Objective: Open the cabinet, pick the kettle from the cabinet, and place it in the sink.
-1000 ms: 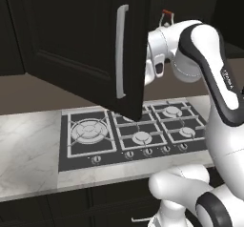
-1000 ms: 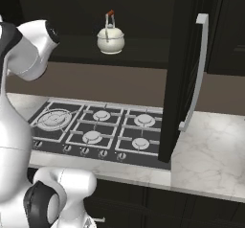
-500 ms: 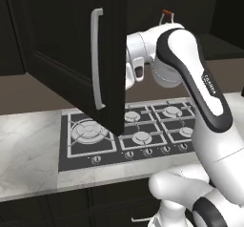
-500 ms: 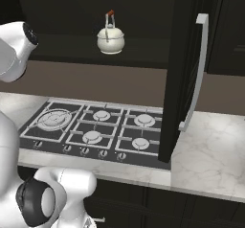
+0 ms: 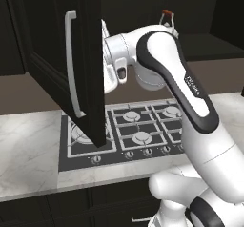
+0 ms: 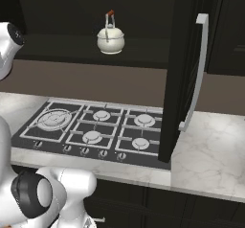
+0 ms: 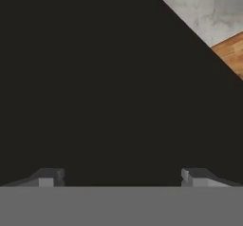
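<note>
While the kettle [image 6: 110,38] sits on the open cabinet shelf, well off from the claw [image 7: 122,176], the cabinet door [image 5: 71,64] has swung wider than a second ago. Spread wide, the claw faces that door's dark inner face; I judge opening is nearly done and the kettle reach is next.

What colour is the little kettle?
Cream-white kettle with a reddish-brown handle top, clearest in the right base view.

On my own forearm [image 5: 190,85] a short run of small white letters sits on the black band beside the white shell, but it is too small and blurred for me to read. I can read no other writing.
</note>
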You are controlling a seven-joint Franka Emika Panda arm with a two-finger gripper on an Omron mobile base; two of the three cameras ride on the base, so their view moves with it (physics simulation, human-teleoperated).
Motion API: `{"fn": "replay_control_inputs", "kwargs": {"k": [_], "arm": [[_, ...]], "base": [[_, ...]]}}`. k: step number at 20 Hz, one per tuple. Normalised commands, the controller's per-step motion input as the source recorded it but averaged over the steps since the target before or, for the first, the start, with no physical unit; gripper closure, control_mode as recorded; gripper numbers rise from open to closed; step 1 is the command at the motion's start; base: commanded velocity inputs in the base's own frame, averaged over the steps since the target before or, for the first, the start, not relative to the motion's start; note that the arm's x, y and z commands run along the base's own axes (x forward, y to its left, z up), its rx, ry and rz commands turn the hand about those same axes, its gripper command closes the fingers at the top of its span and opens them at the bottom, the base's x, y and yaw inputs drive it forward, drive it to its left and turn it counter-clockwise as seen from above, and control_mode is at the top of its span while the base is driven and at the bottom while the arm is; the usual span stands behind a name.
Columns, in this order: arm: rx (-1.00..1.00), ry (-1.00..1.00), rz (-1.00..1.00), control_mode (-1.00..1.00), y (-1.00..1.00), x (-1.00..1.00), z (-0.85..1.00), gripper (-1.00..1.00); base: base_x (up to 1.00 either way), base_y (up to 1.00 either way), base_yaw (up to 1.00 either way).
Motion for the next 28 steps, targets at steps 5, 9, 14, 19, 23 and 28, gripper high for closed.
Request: {"fn": "replay_control_inputs", "kwargs": {"k": [5,9,14,19,23,28], "arm": [[-0.06,0.12,-0.10,-1.00,-0.11,0.00,-0.03,-1.00],[-0.05,0.10,-0.09,-1.00,-0.25,0.00,0.00,-1.00],[-0.02,0.01,-0.01,-1.00,-0.42,-0.09,0.00,-1.00],[0.00,0.00,0.00,-1.00,-0.50,-0.17,0.02,-1.00],[-0.01,-0.10,0.00,-1.00,-0.54,-0.21,0.03,-1.00],[-0.09,-0.17,0.00,-1.00,-0.51,-0.18,0.02,-1.00]], "base": [[0.00,0.00,0.00],[0.00,0.00,0.00],[0.00,0.00,0.00],[0.00,0.00,0.00],[0.00,0.00,0.00],[0.00,0.00,0.00]]}}
